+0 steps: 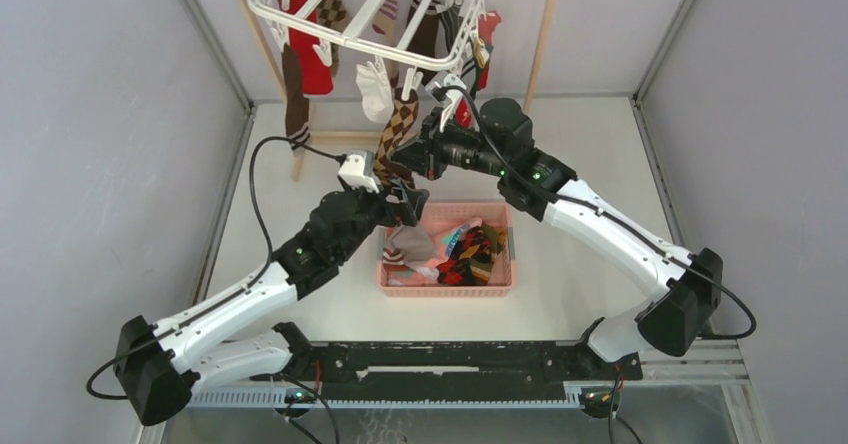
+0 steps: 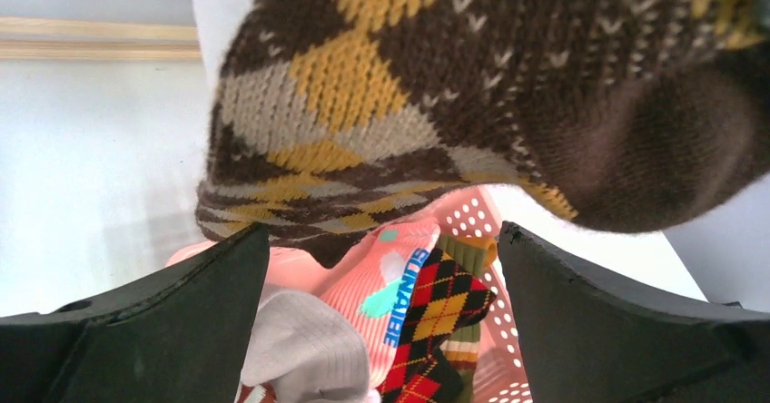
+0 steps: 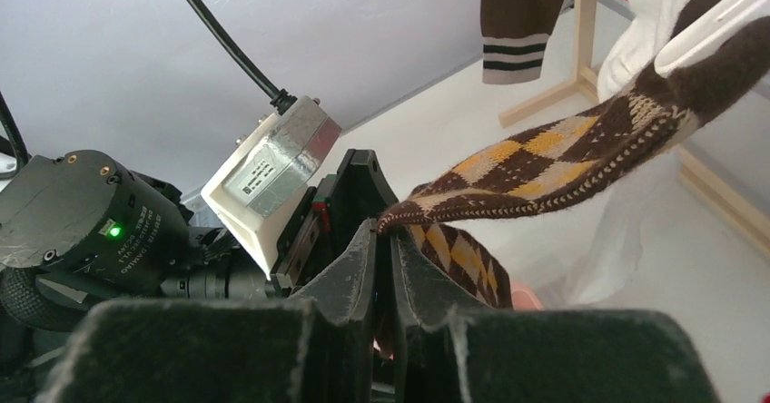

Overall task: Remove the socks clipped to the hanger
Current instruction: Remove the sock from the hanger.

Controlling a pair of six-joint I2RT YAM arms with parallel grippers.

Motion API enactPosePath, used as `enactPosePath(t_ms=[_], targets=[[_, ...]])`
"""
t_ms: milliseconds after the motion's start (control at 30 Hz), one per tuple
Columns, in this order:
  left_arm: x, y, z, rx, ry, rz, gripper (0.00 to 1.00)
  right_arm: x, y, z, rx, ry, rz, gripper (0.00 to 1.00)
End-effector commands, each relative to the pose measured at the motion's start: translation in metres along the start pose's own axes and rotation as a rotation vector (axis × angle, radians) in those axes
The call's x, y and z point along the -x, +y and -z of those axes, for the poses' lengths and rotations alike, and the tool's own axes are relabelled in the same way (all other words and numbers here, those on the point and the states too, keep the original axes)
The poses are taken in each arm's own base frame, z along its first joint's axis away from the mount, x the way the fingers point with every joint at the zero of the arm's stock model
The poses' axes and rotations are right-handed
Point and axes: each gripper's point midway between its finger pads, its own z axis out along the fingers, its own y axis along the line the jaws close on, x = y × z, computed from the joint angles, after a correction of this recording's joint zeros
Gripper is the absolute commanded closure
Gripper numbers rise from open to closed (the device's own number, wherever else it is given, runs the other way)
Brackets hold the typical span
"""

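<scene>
Top view: right pincer (image 1: 398,167) is clamped on the edge of the brown argyle sock (image 1: 402,124), partway down. The sock runs up and away from it to the hanger (image 1: 370,9) above. Left pincer (image 1: 410,204) sits just beside and below the right one, jaws apart, holding nothing. More socks hang on the hanger beyond both pincers: red sock (image 1: 316,64), dark brown sock (image 1: 295,94), white sock (image 1: 375,89). Pink basket (image 1: 450,287) is directly under the left pincer, with loose socks piled in it.

Left wrist view: left pincer (image 2: 381,235) is wide apart, fingers (image 2: 182,321) bare. Brown argyle sock (image 2: 409,85) hangs just above and ahead of the tips; cannot tell if it touches. Below, between the fingers, is the pink basket (image 2: 481,217) with a pink lettered sock (image 2: 386,294) and a red argyle sock (image 2: 436,308).

Right wrist view: right pincer (image 3: 383,240) is together, pinching the edge of the brown argyle sock (image 3: 563,158). The sock stretches up-right from the tips to a white clip (image 3: 713,31) at its top end. Left arm's wrist camera (image 3: 272,167) is just left of the tips. The dark brown sock (image 3: 522,13), striped at its end, hangs far ahead by a wooden pole (image 3: 586,22).
</scene>
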Motion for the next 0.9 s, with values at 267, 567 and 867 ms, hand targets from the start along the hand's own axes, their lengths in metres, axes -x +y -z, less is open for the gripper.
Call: enactPosePath(t_ms=[267, 567, 867], targets=[[0.016, 0.025, -0.003, 0.102, -0.162, -0.045, 0.15, 0.021, 0.013, 0.003, 0.058, -0.024, -0.04, 0.87], [0.015, 0.022, -0.011, 0.088, -0.15, -0.083, 0.54, 0.025, 0.011, 0.003, 0.088, -0.028, -0.077, 0.87], [0.018, 0.021, -0.005, 0.083, -0.148, -0.094, 1.0, 0.02, 0.001, 0.002, 0.082, -0.014, -0.096, 0.87]])
